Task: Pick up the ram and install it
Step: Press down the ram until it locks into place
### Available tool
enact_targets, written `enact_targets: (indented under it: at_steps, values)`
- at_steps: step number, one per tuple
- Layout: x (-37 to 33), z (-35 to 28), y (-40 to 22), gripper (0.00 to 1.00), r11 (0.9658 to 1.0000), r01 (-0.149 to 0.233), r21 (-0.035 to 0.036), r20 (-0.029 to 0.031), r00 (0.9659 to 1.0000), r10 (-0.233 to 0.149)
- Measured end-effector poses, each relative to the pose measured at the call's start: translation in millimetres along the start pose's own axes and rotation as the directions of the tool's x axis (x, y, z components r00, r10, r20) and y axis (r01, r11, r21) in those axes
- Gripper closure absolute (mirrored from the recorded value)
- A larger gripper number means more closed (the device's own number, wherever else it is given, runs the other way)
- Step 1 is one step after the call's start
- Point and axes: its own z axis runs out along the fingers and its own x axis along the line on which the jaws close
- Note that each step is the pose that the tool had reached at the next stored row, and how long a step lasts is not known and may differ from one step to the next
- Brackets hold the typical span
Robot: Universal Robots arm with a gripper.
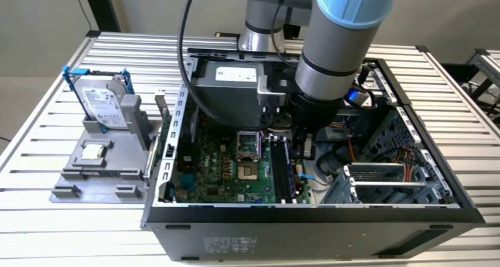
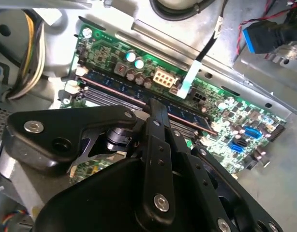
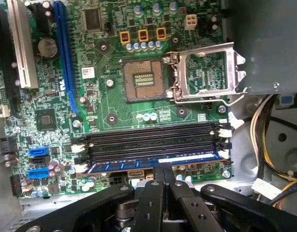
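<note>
Gripper is down inside the PC case, fingers pressed together right over the ram. The stick sits in the outermost slot on the motherboard, beside three empty slots.

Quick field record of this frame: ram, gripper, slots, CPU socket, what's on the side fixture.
ram: blue stick standing in the memory slot nearest the gripper
gripper: fingers shut, tips at the ram's upper edge
other memory slots: empty, black
CPU socket: empty, retention frame flipped open
side fixture: grey holder at the exterior view's left, carrying hard drive and processor chip
</note>
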Motion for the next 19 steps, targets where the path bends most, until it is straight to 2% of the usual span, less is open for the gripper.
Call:
enact_targets:
  at_steps: [3,10,12,15,17,19]
  values:
    - [3.8,0.1,-0.3,1.00,0.9999,0.011,0.0008,0.0000,0.9999,-0.011]
    - [4.2,1.5,0.8,1.00,0.9999,0.016,0.0009,-0.0003,0.9999,-0.016]
    - [6.6,1.7,0.7,1.00,0.9999,0.016,0.0008,-0.0004,0.9999,-0.016]
    - [8.5,3.6,0.5,1.00,0.9999,0.016,-0.0053,-0.0009,0.9999,-0.016]
    - [8.5,3.6,0.5,1.00,0.9999,0.016,-0.0058,-0.0012,0.9999,-0.016]
    - [7.4,8.0,2.3,1.00,0.9999,0.016,-0.0058,-0.0008,0.9999,-0.016]
